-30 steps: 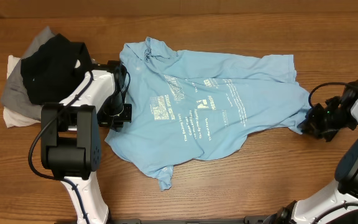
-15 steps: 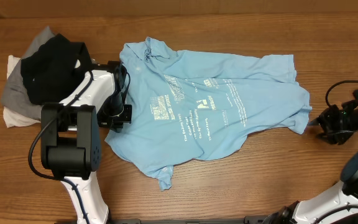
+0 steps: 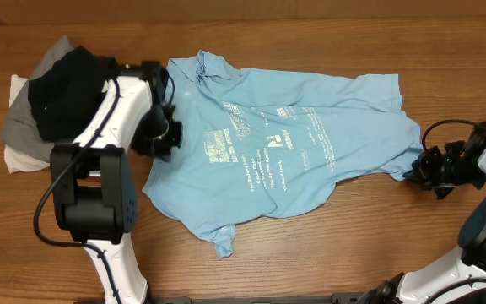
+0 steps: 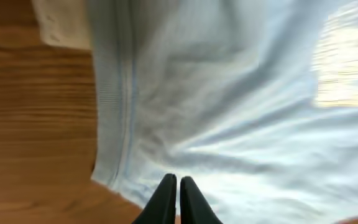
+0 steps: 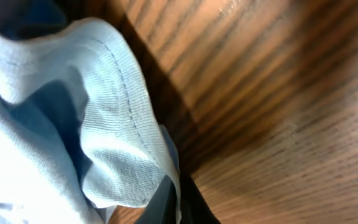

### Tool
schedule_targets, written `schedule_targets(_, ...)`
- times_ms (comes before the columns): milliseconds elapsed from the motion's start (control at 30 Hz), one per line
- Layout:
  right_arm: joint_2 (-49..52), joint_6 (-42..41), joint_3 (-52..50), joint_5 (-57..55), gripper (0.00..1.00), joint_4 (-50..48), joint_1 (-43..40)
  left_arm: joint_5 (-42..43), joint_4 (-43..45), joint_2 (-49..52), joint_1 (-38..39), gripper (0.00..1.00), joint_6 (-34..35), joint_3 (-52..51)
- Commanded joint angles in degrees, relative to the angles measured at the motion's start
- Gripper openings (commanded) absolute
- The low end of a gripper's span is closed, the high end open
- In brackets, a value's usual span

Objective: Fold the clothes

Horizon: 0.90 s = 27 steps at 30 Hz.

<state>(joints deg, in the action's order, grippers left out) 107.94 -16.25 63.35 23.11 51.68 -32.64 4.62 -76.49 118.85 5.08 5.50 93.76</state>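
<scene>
A light sky-blue T-shirt (image 3: 285,143) with white print lies spread and rumpled across the middle of the table. My left gripper (image 3: 165,142) is at its left edge. In the left wrist view its fingertips (image 4: 178,186) are shut together over the blue cloth (image 4: 241,112), close to a seamed hem, with no cloth showing between them. My right gripper (image 3: 415,171) is at the shirt's right edge. In the right wrist view it (image 5: 178,202) is shut on a fold of the blue hem (image 5: 104,130), and a strip of cloth runs down between the fingers.
A pile of other clothes lies at the far left: a black one (image 3: 70,93) on top, grey (image 3: 19,127) and white (image 3: 24,160) beneath. Bare wooden table (image 3: 353,245) surrounds the shirt. The left arm reaches up beside the pile.
My right gripper drew away to the right, opened, then came back and shut on the shirt's right hem. My left gripper moved a little toward the far side along the shirt's left edge.
</scene>
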Motion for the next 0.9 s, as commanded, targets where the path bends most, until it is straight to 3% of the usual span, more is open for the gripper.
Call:
schedule_targets(0,-0.7,-0.3,3.1,-3.7,0.04,2.8,-1.6,1.9,-1.7,-4.2,-0.6,0.09,-1.9,5.8)
schedule_targets(100,-1.4,-0.1,10.5,-7.5,0.04,9.0,-3.8,2.8,-2.5,-7.8,-0.6,0.13,-1.9,8.8)
schedule_targets(167,-2.1,-0.1,16.5,-8.1,0.04,12.5,-5.1,3.8,-2.4,-10.7,-0.6,0.23,-1.9,9.6)
schedule_targets(267,-2.7,-0.1,24.8,-8.2,0.04,16.3,-6.2,8.3,-2.7,-14.2,-0.6,0.54,-1.9,9.6)
schedule_targets(367,-2.7,-0.1,31.4,-8.5,0.04,18.2,-6.6,12.9,-4.0,-15.6,-0.6,0.97,-1.9,9.6)
schedule_targets(400,-2.7,-0.1,32.6,-8.5,0.04,18.6,-6.6,13.6,-4.7,-15.7,-0.6,0.98,-1.9,9.6)
schedule_targets(533,-2.7,-0.1,33.5,-8.7,0.04,19.9,-6.3,17.1,-8.2,-15.3,-0.2,0.75,-7.1,9.5)
schedule_targets(600,-2.7,-0.1,33.4,-9.3,0.04,20.7,-6.3,17.5,-9.8,-15.4,0.8,0.75,-8.1,9.5)
schedule_targets(633,-2.7,-0.1,33.4,-9.7,0.09,21.2,-6.3,17.3,-10.5,-15.4,1.5,0.75,-8.4,9.5)
schedule_targets(700,-2.7,-0.1,33.4,-9.8,0.37,22.3,-6.3,17.3,-11.8,-15.4,3.4,0.75,-8.7,9.0)
schedule_targets(867,-2.7,-0.1,33.4,-9.1,0.45,25.0,-6.3,17.2,-11.6,-15.4,12.0,0.72,-8.7,3.4)
